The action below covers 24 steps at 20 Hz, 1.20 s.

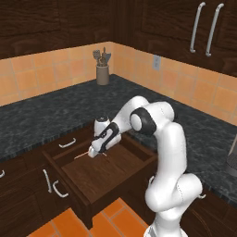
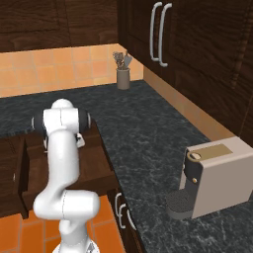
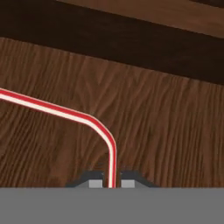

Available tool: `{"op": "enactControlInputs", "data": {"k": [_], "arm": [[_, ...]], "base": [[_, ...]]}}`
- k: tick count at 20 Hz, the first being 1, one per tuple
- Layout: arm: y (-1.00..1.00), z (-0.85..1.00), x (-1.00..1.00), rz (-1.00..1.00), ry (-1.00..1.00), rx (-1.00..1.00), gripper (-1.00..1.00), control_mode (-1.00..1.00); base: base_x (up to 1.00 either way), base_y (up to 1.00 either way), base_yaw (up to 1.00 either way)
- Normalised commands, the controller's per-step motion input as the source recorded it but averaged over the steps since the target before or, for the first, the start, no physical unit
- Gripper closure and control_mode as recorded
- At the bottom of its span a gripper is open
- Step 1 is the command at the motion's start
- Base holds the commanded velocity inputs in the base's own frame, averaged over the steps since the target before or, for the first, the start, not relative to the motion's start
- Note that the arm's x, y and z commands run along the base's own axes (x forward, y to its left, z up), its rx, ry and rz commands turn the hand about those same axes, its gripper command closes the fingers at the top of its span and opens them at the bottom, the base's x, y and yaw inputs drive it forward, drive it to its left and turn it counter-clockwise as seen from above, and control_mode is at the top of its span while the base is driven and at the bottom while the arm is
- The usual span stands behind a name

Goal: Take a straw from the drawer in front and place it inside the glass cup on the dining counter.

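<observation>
The dark wooden drawer (image 1: 118, 178) stands pulled open below the black counter, and its floor (image 3: 166, 122) is bare wood. My gripper (image 1: 96, 152) reaches down into its back left part. In the hand view the gripper (image 3: 111, 183) is shut on the straw (image 3: 65, 113), a thin red-and-white stick that rises from between the fingertips (image 3: 94, 183), bends, and runs off to the left. From the left base view the straw (image 1: 82, 156) sticks out to the left of the hand, just above the drawer floor. The glass cup and the dining counter are out of view.
A black speckled counter (image 1: 46, 115) wraps the corner, with a utensil holder (image 1: 102, 69) at the back. A beige coffee machine (image 2: 212, 180) stands on the counter at the right. Upper cabinets with tall silver handles (image 1: 206, 28) hang above. Orange floor tiles (image 1: 115, 217) lie below the drawer.
</observation>
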Motion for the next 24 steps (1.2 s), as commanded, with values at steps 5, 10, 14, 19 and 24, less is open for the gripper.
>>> {"op": "enactControlInputs", "data": {"k": [5,10,14,19,24], "arm": [[-0.17,1.00,-0.03,0.00,-0.04,0.14,1.00,-1.00],[-0.11,1.00,-0.06,0.00,-0.04,0.10,1.00,-1.00],[-0.02,1.00,-0.02,0.00,-0.04,0.05,1.00,-1.00],[0.00,1.00,-0.02,-0.01,-0.01,0.00,1.00,-1.00],[-0.13,1.00,-0.22,-0.04,0.02,-0.02,1.00,-1.00]], "base": [[0.00,0.00,0.00],[0.00,0.00,0.00],[0.00,0.00,0.00],[0.00,0.00,0.00],[0.00,0.00,0.00]]}}
